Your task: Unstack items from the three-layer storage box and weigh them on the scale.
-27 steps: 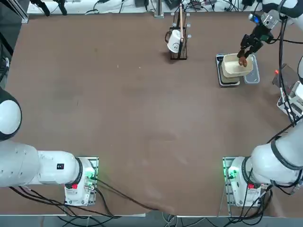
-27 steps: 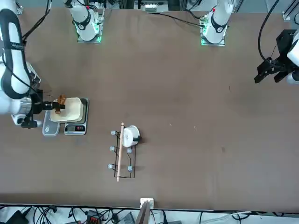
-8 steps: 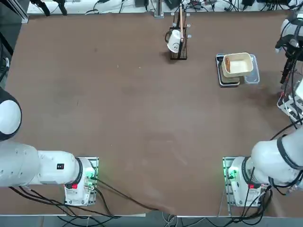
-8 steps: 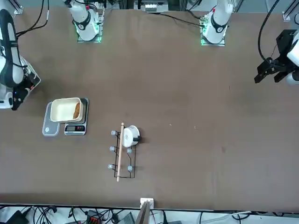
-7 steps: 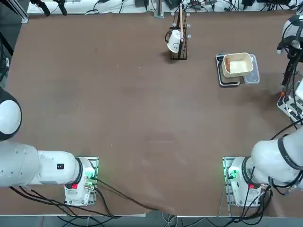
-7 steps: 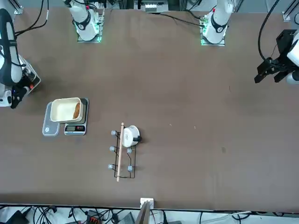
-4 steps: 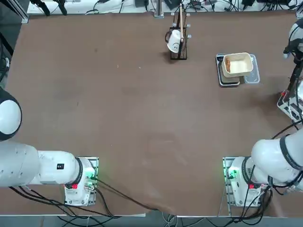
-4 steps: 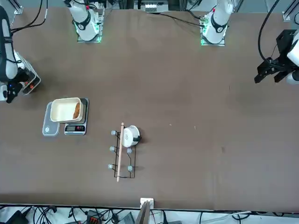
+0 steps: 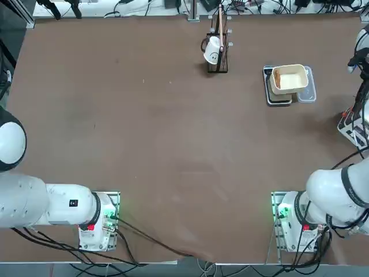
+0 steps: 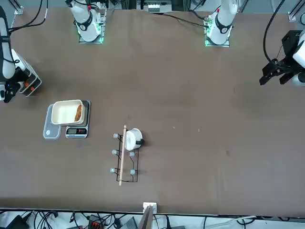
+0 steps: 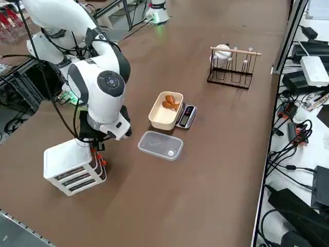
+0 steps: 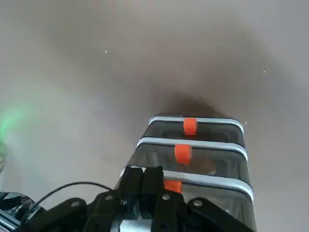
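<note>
Right gripper, pinched shut and empty, hangs over the three-layer storage box, at ten o'clock from the scale, likely to reach its orange handles

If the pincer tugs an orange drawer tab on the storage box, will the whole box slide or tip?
The storage box looks like thin plastic and stands unanchored on the bare table, so it may well slide. Standing three tiers high, it might rock if the top orange tab is tugged. The shut right pincer is beside that tab.
</note>
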